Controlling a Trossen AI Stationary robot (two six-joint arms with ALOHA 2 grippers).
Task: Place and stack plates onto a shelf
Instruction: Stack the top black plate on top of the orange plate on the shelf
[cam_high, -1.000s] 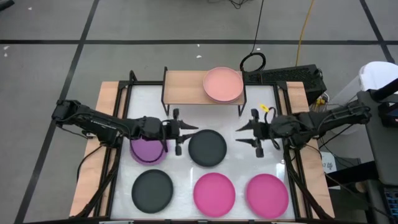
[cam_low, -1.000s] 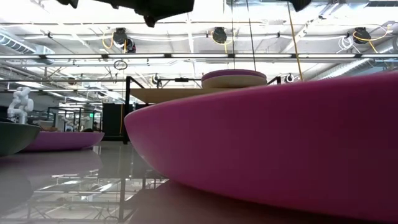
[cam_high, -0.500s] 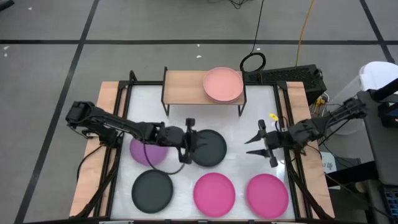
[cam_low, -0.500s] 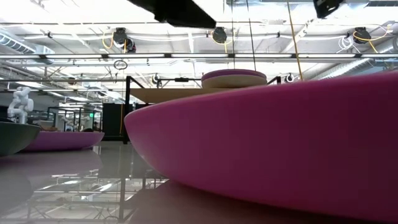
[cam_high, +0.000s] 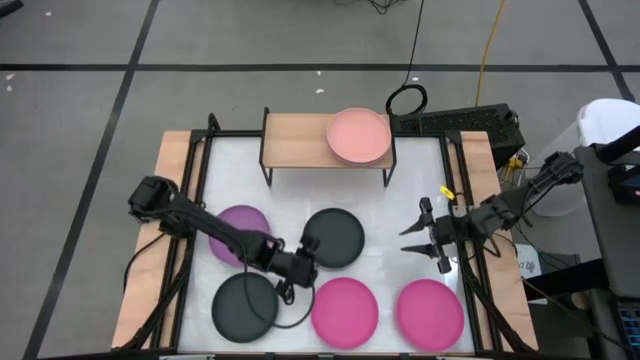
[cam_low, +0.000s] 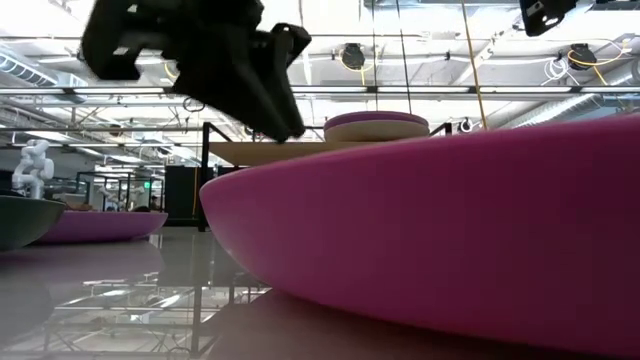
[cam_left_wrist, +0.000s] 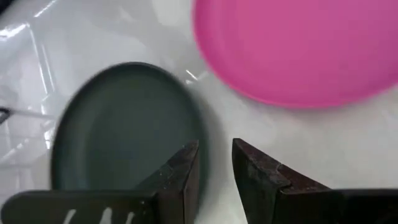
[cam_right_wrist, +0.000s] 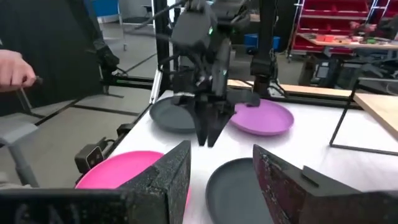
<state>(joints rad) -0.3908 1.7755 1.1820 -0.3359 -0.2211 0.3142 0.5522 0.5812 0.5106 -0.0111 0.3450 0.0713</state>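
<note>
The light-wood shelf (cam_high: 300, 140) stands at the table's far edge with a pale pink plate (cam_high: 358, 137) on its right half. On the table lie a purple plate (cam_high: 238, 232), two dark grey plates (cam_high: 335, 238) (cam_high: 245, 305) and two hot pink plates (cam_high: 345, 308) (cam_high: 430, 310). My left gripper (cam_high: 303, 262) points down over the table among the dark plates and the middle pink plate, with a narrow gap between its fingers (cam_left_wrist: 216, 155), touching nothing. My right gripper (cam_high: 405, 240) hovers open near the right edge (cam_right_wrist: 221, 155).
A hot pink plate (cam_low: 450, 250) fills most of the low view. A black frame runs along the table's wooden sides (cam_high: 200, 160). A person's hand (cam_right_wrist: 12, 68) shows beyond the table's near side. Bare white table lies in front of the shelf (cam_high: 320, 190).
My left gripper has swung from beside the purple plate toward the table's near edge, and has tipped from level to pointing down. My right gripper has drawn back toward the right edge and a little nearer. No plate has moved.
</note>
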